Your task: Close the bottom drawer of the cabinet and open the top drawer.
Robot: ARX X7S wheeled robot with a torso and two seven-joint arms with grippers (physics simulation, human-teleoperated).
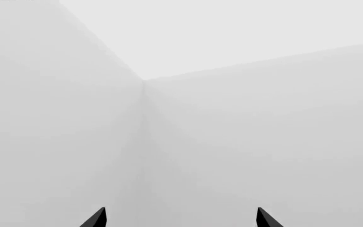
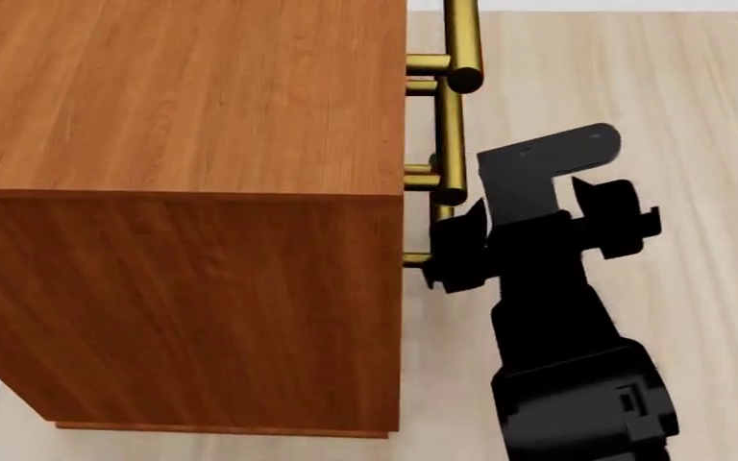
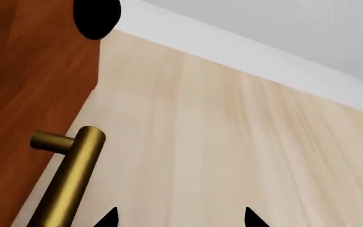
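Wood-grain cabinet [image 2: 177, 192] wears cylindrical brass handles beside matte-black right claw [image 3: 178, 220].

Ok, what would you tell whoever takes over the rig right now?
Left hand: open, empty, facing only blank walls, away from the work.
Right hand: open, empty, at the cabinet front, with a brass handle just beside its fingertips, not between them. I cannot tell which drawer's it is.
Done: in the head view no drawer sticks out, so the bottom drawer looks closed.
Left: the top drawer is not pulled out; grasp its handle and pull it open.
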